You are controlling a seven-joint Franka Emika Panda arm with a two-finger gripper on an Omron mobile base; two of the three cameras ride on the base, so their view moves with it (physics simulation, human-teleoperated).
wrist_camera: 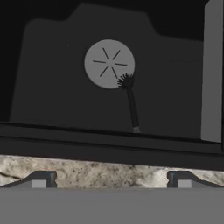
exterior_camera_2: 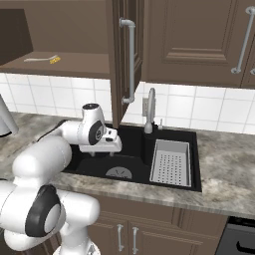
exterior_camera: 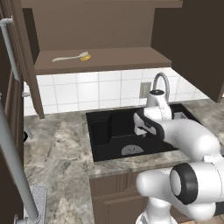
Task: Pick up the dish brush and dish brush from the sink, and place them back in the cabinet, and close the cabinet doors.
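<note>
- Hand view: my gripper (wrist_camera: 111,179) hangs over the sink (wrist_camera: 52,87) with its two fingertips (wrist_camera: 41,179) spread wide and nothing between them.
- Below it the black-handled dish brush (wrist_camera: 130,103) lies on the basin floor, its bristle head touching the edge of the round grey drain (wrist_camera: 109,64), its handle running toward the sink's near wall.
- Left base view: the whitish-handled dish brush (exterior_camera: 72,57) with the yellow-orange head lies on the cabinet (exterior_camera: 105,59) shelf, near its left end.
- The cabinet doors (exterior_camera: 199,43) stand open.
- Right base view: a grey drainer basket (exterior_camera_2: 171,162) sits in the sink's right end, just beside the curved faucet (exterior_camera_2: 150,109).
- My hand hovers above the basin's left half, over the marbled counter (exterior_camera_2: 224,164) edge.
</note>
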